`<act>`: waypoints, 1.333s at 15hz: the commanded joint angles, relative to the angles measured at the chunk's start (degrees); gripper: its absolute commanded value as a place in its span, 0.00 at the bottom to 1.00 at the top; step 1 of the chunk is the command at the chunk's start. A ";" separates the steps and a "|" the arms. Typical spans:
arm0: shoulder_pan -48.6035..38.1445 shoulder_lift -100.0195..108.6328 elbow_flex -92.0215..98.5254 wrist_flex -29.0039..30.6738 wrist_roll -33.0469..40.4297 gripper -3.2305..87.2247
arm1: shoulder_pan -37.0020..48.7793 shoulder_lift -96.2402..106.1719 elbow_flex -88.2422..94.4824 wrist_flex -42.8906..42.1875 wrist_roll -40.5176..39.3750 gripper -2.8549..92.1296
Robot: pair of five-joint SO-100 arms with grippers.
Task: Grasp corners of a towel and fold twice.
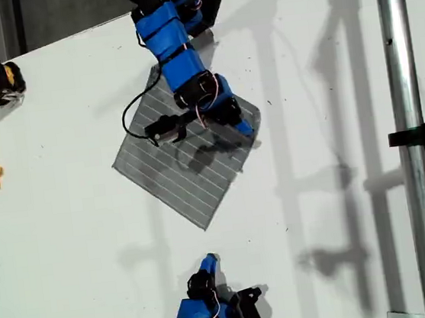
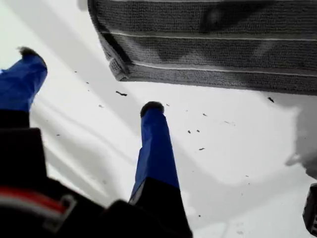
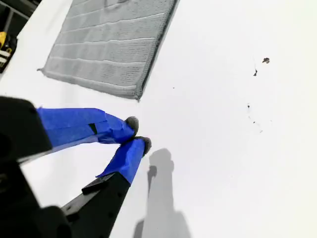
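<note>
White desk [image 1: 339,190] carries the grey striped soft towel [image 1: 168,172], lying flat mid-desk. My first claw [image 2: 89,82] hovers spread wide just off a corner [image 2: 116,69]; lower squarely. My second claw [image 3: 136,133], pinched empty, must open.

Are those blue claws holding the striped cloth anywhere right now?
No. My first gripper is open beside the towel's edge; my second gripper is shut on nothing, short of its corner.

Towel [image 1: 175,171]: soft, matt woven cloth. Table [image 1: 341,213]: smooth matt white. Pole [image 1: 405,106]: seemingly glossy metal.
</note>
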 commanded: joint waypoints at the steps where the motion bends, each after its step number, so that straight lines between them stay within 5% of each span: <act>1: -0.26 0.18 0.09 -0.18 -0.70 0.06 | -0.79 -1.14 0.79 -1.67 3.87 0.43; 15: 0.09 0.18 0.09 -0.09 -0.62 0.06 | -1.41 -13.71 3.16 -11.87 11.25 0.39; 18: 0.09 0.18 0.09 -0.09 -0.70 0.06 | -2.02 -14.94 3.25 -11.87 13.80 0.15; 20: 0.09 0.18 0.09 -0.09 -0.79 0.06 | -2.02 -14.94 2.90 -11.78 13.36 0.10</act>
